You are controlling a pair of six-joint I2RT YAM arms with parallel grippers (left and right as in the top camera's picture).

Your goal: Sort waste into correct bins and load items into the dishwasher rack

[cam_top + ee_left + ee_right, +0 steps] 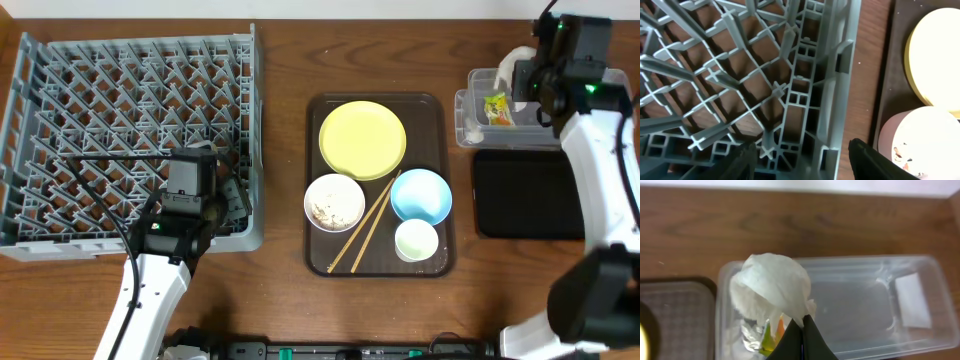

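The left claw [801, 148] is hovering over the near right corner of the rack [60, 120], its fingers standing spread with nothing between them. On the brown tray [316, 150], the cup [416, 240], chopsticks [365, 228], white bowl [334, 200] and blue bowl [420, 195] are sitting in front of the yellow plate [362, 140]. Beyond the black tray [525, 195], the right claw [802, 328] is pinching the crumpled napkin [772, 287], fingers pressed together on it, above the clear tub [865, 305], where the wrapper [770, 336] is lying.

Both arms wear white shells with black joints; the left arm [148, 292] trails a thin black cable; the right arm [603, 150] ends in a black wrist block; small green lights glow; the left gripper [801, 150] has matte black fingers [870, 161].
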